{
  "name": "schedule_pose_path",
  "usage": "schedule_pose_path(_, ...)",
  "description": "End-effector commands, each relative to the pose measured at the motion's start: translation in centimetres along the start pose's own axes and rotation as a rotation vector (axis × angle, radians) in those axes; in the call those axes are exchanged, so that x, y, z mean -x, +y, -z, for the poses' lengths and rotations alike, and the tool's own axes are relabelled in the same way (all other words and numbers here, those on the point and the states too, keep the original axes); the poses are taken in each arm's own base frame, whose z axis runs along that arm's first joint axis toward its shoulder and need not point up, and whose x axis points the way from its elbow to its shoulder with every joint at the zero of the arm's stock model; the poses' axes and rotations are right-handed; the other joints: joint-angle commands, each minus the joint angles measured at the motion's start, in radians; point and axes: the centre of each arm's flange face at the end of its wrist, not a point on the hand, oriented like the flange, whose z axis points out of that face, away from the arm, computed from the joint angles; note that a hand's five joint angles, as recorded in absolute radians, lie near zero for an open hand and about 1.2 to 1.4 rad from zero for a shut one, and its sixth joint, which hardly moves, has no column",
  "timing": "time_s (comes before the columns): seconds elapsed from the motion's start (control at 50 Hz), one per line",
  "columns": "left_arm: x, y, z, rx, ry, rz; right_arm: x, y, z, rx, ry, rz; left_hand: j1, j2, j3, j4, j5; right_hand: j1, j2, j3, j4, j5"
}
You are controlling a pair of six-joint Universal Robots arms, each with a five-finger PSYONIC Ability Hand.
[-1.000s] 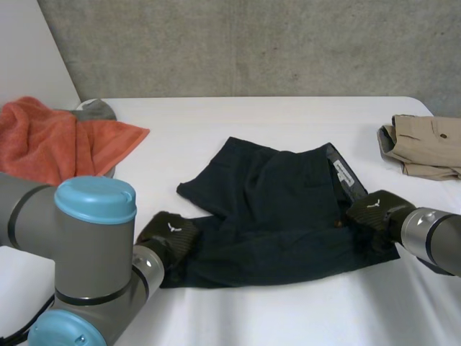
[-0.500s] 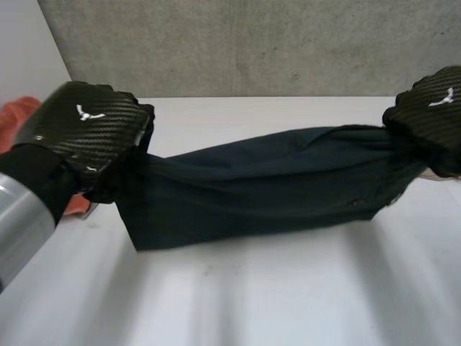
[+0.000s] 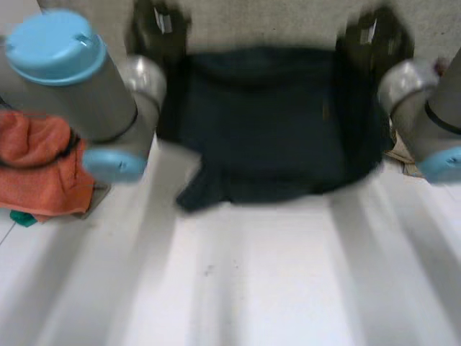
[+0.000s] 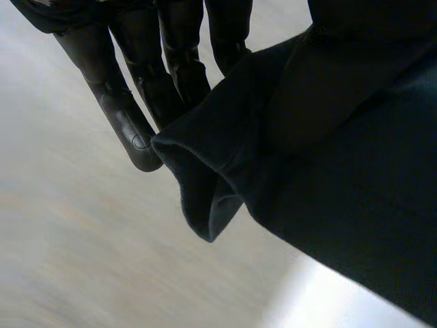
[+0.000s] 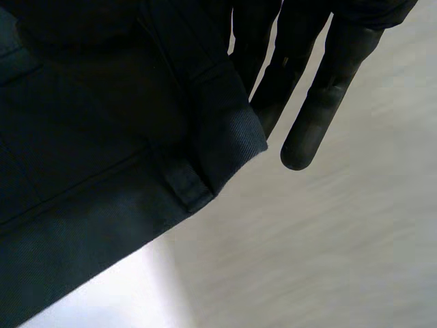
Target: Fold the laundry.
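A dark navy garment (image 3: 266, 122) hangs spread in the air above the far part of the white table (image 3: 252, 288). My left hand (image 3: 158, 25) holds its upper left corner and my right hand (image 3: 371, 32) its upper right corner, both raised high. One lower corner droops to the left. In the left wrist view the garment's folded edge (image 4: 328, 137) lies against the left hand's long fingers (image 4: 136, 102). In the right wrist view a hem with a belt loop (image 5: 102, 137) sits pinched beside the right hand's fingers (image 5: 321, 102).
An orange towel (image 3: 39, 166) lies heaped at the table's left, with a small green item (image 3: 21, 216) under its edge. A beige garment (image 3: 400, 151) peeks out behind my right arm. A concrete wall stands behind.
The garment lay flat on the table with a hand at each end. Both hands have since lifted it up and away from me, and it now hangs stretched between them.
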Motion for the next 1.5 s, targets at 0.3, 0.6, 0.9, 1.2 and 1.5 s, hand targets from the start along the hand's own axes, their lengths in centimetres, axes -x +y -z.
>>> schedule_pose_path(0.3,-2.1,3.1,3.9,-0.025,-0.009,0.046,4.0,-0.7,-0.4,-0.109,0.048,-0.093,0.276,0.202,0.208,0.196,0.236,0.335,0.221,0.207,0.196,0.223)
schedule_pose_path(0.6,-10.1,12.8,13.4,0.325,0.299,-0.001,15.4,8.0,5.0,0.301,-0.385,-0.148,0.276,0.202,0.208,0.196,0.236,0.335,0.221,0.207,0.196,0.223)
schedule_pose_path(0.9,-5.5,8.4,20.5,0.382,0.364,-0.004,12.3,6.3,13.8,0.549,-0.613,-0.197,0.276,0.202,0.208,0.196,0.236,0.335,0.221,0.207,0.196,0.223)
schedule_pose_path(1.2,-3.7,5.5,24.2,0.436,0.452,-0.016,5.7,4.6,15.5,0.508,-0.543,-0.329,0.241,0.167,0.173,0.162,0.202,-0.682,-0.796,-0.81,-0.821,-0.794)
schedule_pose_path(1.5,-2.7,4.6,24.0,0.41,0.419,-0.007,-0.8,4.9,11.9,0.445,-0.311,-0.593,-0.31,-0.384,-0.379,-0.39,-0.35,-0.732,-0.847,-0.861,-0.872,-0.844)
